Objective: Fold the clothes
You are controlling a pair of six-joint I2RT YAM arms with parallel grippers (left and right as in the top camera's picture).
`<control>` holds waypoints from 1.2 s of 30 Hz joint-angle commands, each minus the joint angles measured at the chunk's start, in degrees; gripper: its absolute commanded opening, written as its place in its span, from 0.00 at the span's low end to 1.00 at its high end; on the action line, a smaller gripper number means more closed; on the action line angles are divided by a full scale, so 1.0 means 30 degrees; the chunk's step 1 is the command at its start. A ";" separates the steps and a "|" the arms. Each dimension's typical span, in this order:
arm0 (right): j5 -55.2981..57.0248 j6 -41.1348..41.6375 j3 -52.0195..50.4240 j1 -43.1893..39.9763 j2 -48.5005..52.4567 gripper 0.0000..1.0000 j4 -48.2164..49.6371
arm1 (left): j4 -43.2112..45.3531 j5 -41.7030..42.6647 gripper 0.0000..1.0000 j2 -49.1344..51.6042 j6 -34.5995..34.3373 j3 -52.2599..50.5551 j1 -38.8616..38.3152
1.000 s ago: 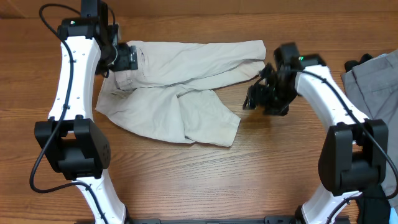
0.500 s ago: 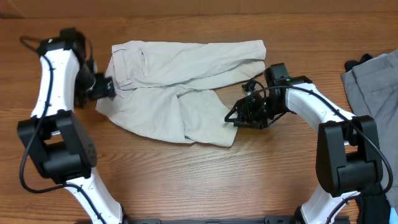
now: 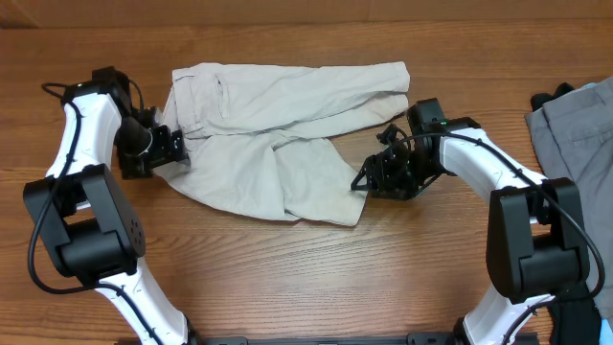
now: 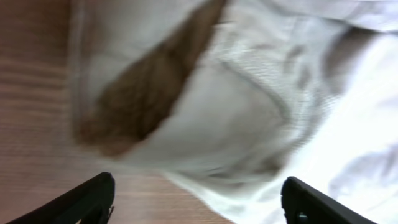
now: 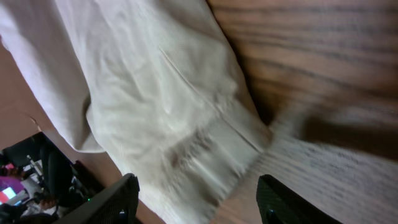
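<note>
The beige shorts (image 3: 278, 125) lie spread across the far middle of the table, waistband to the left and two legs toward the right, the near leg rumpled. My left gripper (image 3: 174, 149) is low at the waistband's left edge. In the left wrist view it (image 4: 199, 205) stands open, with the cloth's edge (image 4: 249, 93) just beyond its fingers. My right gripper (image 3: 364, 182) is at the near leg's right hem. In the right wrist view its jaws (image 5: 199, 205) are open with the hem (image 5: 205, 149) lying between them, not pinched.
A grey garment (image 3: 575, 134) lies at the table's right edge, with a dark item (image 3: 546, 96) at its far corner. Bare wood (image 3: 287, 278) runs along the front of the table.
The left arm has swung from the waistband's far corner down to the shorts' left edge. My right gripper has moved left and down to the near leg's hem. The shorts shifted little.
</note>
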 commanded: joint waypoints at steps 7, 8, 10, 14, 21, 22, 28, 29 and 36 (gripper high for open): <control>0.0488 0.3271 -0.1319 0.1530 -0.0437 0.64 0.2441 | -0.0517 0.2091 0.66 0.0051 0.2892 -0.0102 -0.0903; 0.0947 0.3264 -0.1443 0.1610 -0.0437 0.65 0.2412 | -0.0554 0.2186 0.65 0.0051 0.3082 -0.0117 -0.0998; 0.1158 0.3271 -0.1632 0.1639 -0.0437 0.65 0.2426 | -0.0517 0.2164 0.58 0.0051 0.3140 -0.0219 -0.1217; -0.0408 0.3249 -0.1639 0.1639 -0.0437 0.49 0.2820 | -0.0386 0.1756 0.53 0.0051 0.3271 -0.0750 -0.1508; -0.1661 0.3096 -0.0474 0.0729 -0.0590 0.04 0.3417 | -0.0226 0.1027 0.04 0.0051 0.3242 -0.1872 -0.1523; -0.1530 0.3002 0.0036 0.0335 -0.0743 0.04 0.2878 | -0.0291 0.0998 0.04 0.0051 0.3249 -0.1872 -0.1523; -0.1311 -0.0015 0.4743 -0.2353 -0.2732 0.04 -0.3322 | -0.0342 0.0889 0.04 0.0044 0.3249 -0.1770 -0.1523; -0.0984 -0.0087 0.5523 -0.2688 -0.3096 0.04 -0.4167 | -0.0240 0.0896 0.04 0.0044 0.3242 -0.1770 -0.1515; 0.1749 0.0087 0.8918 -0.4153 -0.4728 0.04 -0.4998 | 0.0240 0.0889 0.04 0.0044 0.3242 -0.1778 -0.1515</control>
